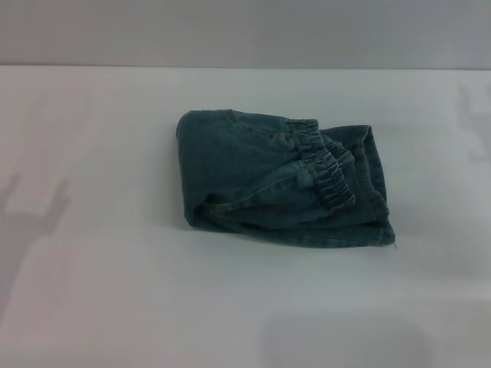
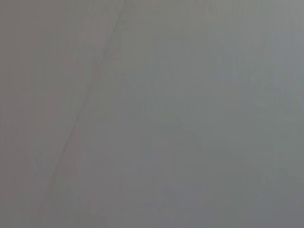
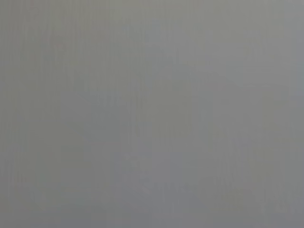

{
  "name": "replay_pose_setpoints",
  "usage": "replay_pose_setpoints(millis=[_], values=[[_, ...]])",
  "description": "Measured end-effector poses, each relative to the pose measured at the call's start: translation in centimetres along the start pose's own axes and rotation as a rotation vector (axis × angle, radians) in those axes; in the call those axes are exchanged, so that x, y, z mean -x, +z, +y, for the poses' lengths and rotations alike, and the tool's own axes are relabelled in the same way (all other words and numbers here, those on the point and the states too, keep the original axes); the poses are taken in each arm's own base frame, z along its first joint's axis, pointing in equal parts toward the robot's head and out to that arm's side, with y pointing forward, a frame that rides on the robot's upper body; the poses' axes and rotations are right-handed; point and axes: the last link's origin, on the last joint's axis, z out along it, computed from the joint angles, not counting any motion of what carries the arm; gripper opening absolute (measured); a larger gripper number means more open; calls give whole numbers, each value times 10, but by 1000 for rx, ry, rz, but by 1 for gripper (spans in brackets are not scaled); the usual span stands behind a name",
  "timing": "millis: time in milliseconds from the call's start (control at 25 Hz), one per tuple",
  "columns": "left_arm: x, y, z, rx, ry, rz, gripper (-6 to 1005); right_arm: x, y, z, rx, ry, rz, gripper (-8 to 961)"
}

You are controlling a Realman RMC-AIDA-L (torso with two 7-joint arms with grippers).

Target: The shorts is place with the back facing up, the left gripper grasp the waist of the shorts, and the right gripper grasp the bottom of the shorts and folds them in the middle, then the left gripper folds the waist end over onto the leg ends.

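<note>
As seen from the head view:
Shorts (image 1: 280,180): blue denim, folded into a compact bundle, centre of the frame, slightly right; elastic waist (image 1: 328,170) lying on top toward the right edge, over the leg ends
Surface (image 1: 115,291): white, beneath the shorts
Left gripper: out of view; state cannot be told
Right gripper: out of view; state cannot be told
Wrist views: plain grey only

shorts (image 1: 268,180) blue denim cloth, matt, slightly faded weave, gathered elastic waistband (image 1: 326,169) ribbed and puckered, stitched hems along the folded edges, table (image 1: 115,291) white, smooth, matt, faint soft shadows, wrist views plain grey smooth surface
</note>
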Motion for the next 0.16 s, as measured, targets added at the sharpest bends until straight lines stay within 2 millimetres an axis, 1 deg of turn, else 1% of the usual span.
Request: replay_pose_setpoints(millis=[160], values=[[1,-1,0,0,-2,-5,826,0,0,0,1,-1,1,467]])
